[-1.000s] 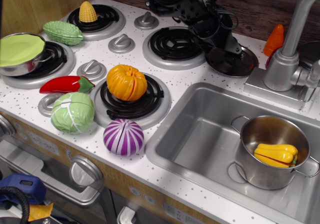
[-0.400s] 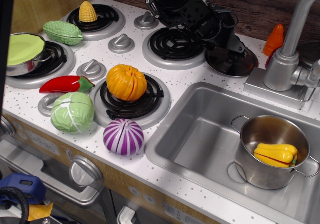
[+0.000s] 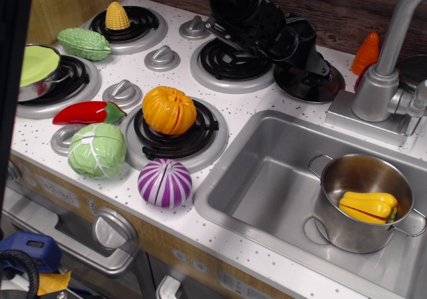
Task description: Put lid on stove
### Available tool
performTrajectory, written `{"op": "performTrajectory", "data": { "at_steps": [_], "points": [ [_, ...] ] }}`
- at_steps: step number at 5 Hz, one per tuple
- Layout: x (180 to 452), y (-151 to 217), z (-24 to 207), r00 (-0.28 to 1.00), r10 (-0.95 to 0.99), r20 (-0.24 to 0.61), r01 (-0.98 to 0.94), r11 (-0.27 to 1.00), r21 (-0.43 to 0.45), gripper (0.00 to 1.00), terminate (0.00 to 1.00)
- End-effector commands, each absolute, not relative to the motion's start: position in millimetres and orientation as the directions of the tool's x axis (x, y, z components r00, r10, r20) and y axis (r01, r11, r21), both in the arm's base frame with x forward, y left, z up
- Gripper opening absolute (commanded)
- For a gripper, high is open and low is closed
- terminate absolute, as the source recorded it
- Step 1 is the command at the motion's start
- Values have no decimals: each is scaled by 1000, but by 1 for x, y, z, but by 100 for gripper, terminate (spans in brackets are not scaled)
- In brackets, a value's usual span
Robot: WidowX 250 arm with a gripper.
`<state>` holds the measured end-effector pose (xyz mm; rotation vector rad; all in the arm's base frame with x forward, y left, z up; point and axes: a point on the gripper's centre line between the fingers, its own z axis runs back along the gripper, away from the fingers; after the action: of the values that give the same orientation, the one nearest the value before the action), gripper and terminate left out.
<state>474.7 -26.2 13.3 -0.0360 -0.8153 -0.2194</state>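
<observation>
The lid [image 3: 301,85] is a dark shiny disc lying flat on the white speckled stove [image 3: 267,105], between the back right coil burner [image 3: 227,62] and the faucet base. My black gripper [image 3: 319,67] reaches down from the back and sits right over the lid's centre. It hides the knob. I cannot tell whether the jaws are closed on it. The back right burner is bare.
An orange pumpkin [image 3: 169,109] sits on the front right burner, corn [image 3: 117,16] on the back left one, and a steel pot with a lime-green disc [image 3: 37,69] on the front left one. Cabbage [image 3: 97,150], purple onion [image 3: 165,182], red pepper [image 3: 87,113] and green gourd [image 3: 83,43] lie around. The sink [image 3: 267,179] holds a pot [image 3: 363,202]. The faucet [image 3: 387,79] stands close right.
The arm's upper part has shifted slightly right and lower over the back right burner. The gripper stays over the lid, which has not moved. A dark band at the left edge has widened.
</observation>
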Motion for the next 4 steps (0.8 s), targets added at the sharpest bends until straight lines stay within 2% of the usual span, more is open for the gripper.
{"op": "performTrajectory", "data": {
  "at_steps": [1, 2, 4],
  "points": [
    [480, -34, 26, 628, -184, 756, 215, 975, 58, 100, 0],
    [482, -36, 23, 623, -178, 762, 207, 977, 58, 0, 0],
    [482, -37, 26, 631, -183, 754, 205, 977, 66, 0, 0]
  ]
}}
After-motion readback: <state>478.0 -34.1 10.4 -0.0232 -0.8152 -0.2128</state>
